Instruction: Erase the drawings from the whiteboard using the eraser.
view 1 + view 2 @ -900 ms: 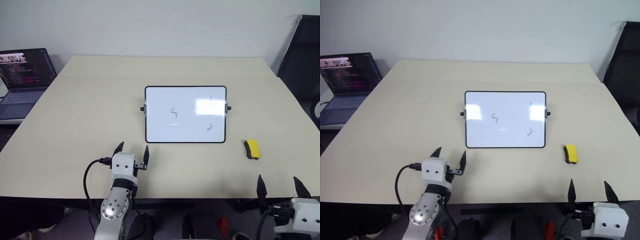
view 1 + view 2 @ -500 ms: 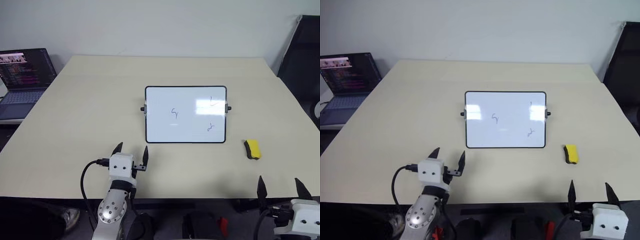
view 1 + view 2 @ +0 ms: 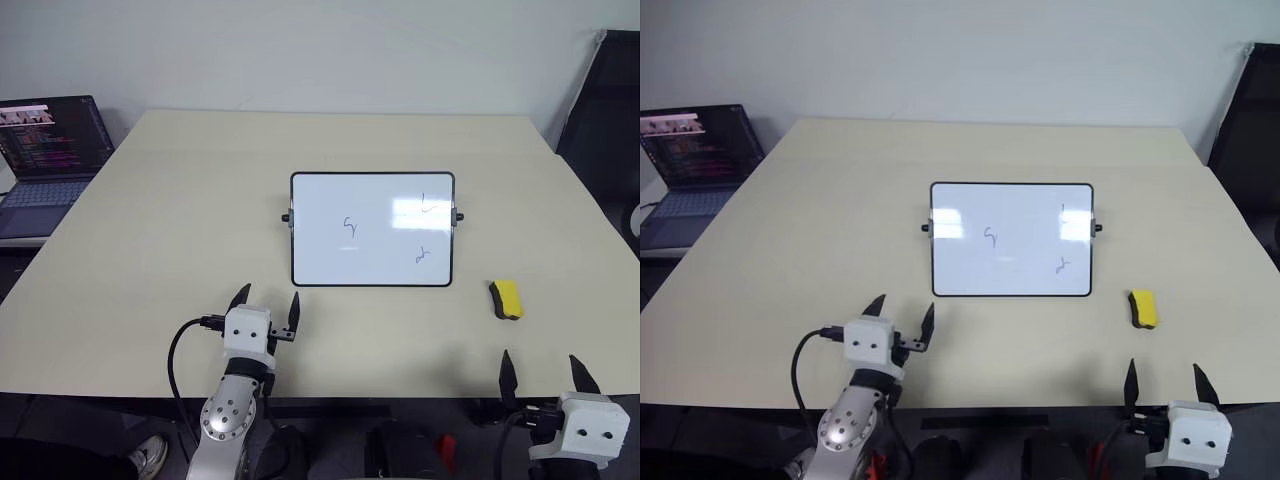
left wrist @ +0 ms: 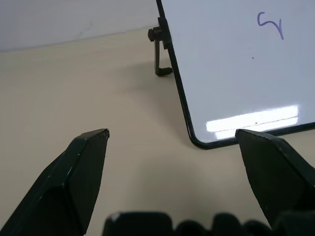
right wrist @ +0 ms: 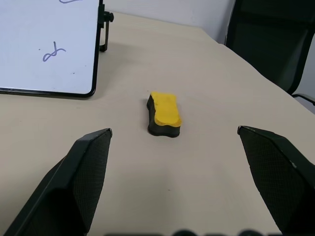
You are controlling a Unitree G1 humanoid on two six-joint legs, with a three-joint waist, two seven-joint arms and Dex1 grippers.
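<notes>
The whiteboard (image 3: 372,262) stands propped on the middle of the beige table, with three small scribbled drawings: one left of centre (image 3: 349,226), one at the upper right (image 3: 430,205), one at the lower right (image 3: 421,255). To the right of the board lies the yellow eraser (image 3: 506,298), its black felt base on the table. My left gripper (image 3: 268,296) is open over the near table edge, just short of the board's lower left corner (image 4: 197,142). My right gripper (image 3: 541,362) is open at the near right edge, with the eraser (image 5: 164,114) lying ahead between the lines of its fingers, untouched.
An open laptop (image 3: 50,150) sits on a side surface at the far left. A black chair (image 3: 610,110) stands beyond the table's right side. Bare tabletop (image 3: 180,220) surrounds the board.
My right gripper has shifted a little to the left, still open. The left gripper, board and eraser stay where they were.
</notes>
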